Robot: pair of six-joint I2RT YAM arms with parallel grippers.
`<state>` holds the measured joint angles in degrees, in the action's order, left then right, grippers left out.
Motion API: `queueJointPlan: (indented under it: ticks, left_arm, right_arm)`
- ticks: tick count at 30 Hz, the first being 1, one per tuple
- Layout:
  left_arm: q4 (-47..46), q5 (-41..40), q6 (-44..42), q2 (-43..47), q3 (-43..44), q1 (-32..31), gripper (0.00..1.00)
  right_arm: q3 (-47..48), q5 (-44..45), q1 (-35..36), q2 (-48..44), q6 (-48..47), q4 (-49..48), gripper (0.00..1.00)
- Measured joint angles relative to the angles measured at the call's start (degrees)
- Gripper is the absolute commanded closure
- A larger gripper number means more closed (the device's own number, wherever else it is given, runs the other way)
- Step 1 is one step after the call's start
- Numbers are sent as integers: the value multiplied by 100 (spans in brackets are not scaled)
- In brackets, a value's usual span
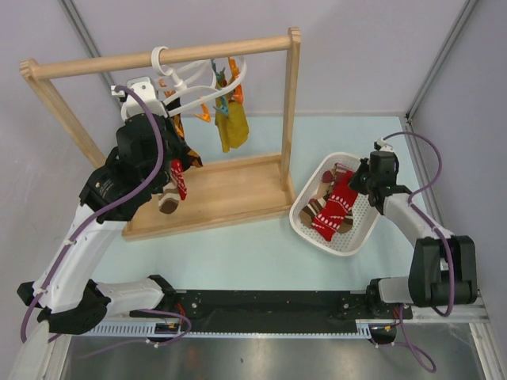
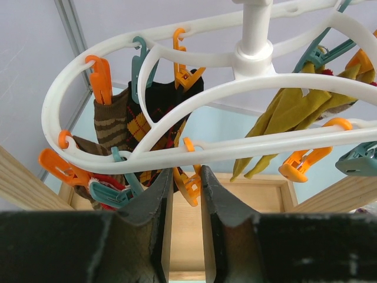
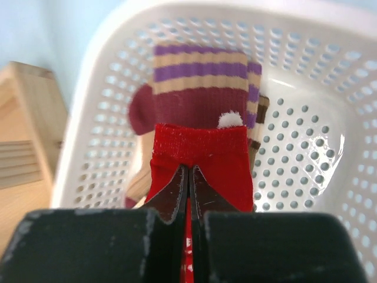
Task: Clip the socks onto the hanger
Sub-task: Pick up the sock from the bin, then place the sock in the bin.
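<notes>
Top view first: my right tool [image 1: 355, 184] is down in the basket [image 1: 348, 244] on the red sock [image 1: 329, 210], well apart from the hanger [image 1: 194, 79] up on the wooden rail [image 1: 95, 65]. So this is the pickup. Next, I reckon, comes a clean lift and a carry across the bench to a free peg.

Left wrist: left tool [image 2: 187, 172] under the hanger's ring, jaws nearly together, apparently pinching an orange peg [image 2: 189, 190]. From above that's hidden.

Right wrist: jaws pressed tight on the red sock's cuff. A striped sock [image 3: 200, 71] lies beneath and could drag along.
</notes>
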<state>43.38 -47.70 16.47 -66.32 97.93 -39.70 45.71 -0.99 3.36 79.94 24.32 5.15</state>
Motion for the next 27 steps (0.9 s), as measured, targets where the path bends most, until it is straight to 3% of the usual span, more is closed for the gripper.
queueJointPlan:
  ticks: [9,14,20,27]
  left_arm:
    - [0,52,0,2,0,4,100]
    - [103,177,-33,9,0,4,100]
    - [136,280,-4,11,0,4,100]
    - [179,437,13,79,0,4,86]
  right_arm:
    - [-11,-153,487,-1681,-564,-44,100]
    - [-17,-592,1200,-2271,-1106,-776,100]
    - [7,-1185,2286,-2302,-1779,-1742,100]
    - [85,-1198,2734,-2114,-2184,-1996,100]
